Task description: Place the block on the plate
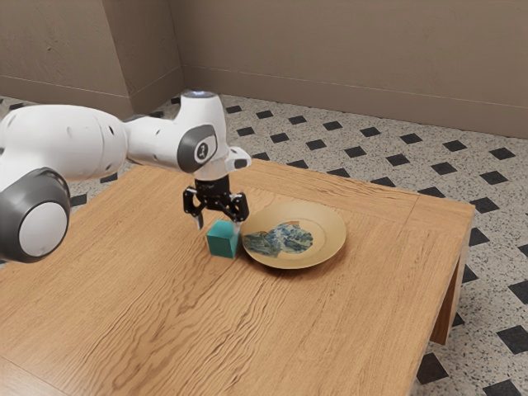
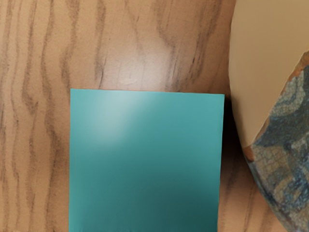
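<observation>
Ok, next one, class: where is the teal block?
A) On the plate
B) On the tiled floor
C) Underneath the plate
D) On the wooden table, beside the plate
D: the teal block rests on the wood of the table, just outside the rim of the plate.

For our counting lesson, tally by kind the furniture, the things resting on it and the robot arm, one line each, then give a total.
Block: 1
Plate: 1
Table: 1
Robot arm: 1
Total: 4
</observation>
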Controlling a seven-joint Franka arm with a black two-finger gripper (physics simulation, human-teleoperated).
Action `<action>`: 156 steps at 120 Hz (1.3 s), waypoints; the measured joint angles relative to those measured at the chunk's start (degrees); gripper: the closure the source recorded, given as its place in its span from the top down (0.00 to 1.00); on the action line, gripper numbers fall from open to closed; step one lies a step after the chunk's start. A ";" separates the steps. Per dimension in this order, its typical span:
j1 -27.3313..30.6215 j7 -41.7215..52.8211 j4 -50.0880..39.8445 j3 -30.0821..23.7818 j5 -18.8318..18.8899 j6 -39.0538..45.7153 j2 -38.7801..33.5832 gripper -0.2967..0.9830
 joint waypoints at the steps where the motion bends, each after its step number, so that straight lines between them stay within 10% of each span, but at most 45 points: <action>1: 0.00 -0.11 -0.03 0.00 0.00 0.04 0.00 0.77; 156: 0.01 -7.03 -3.44 0.35 0.95 11.14 1.60 0.71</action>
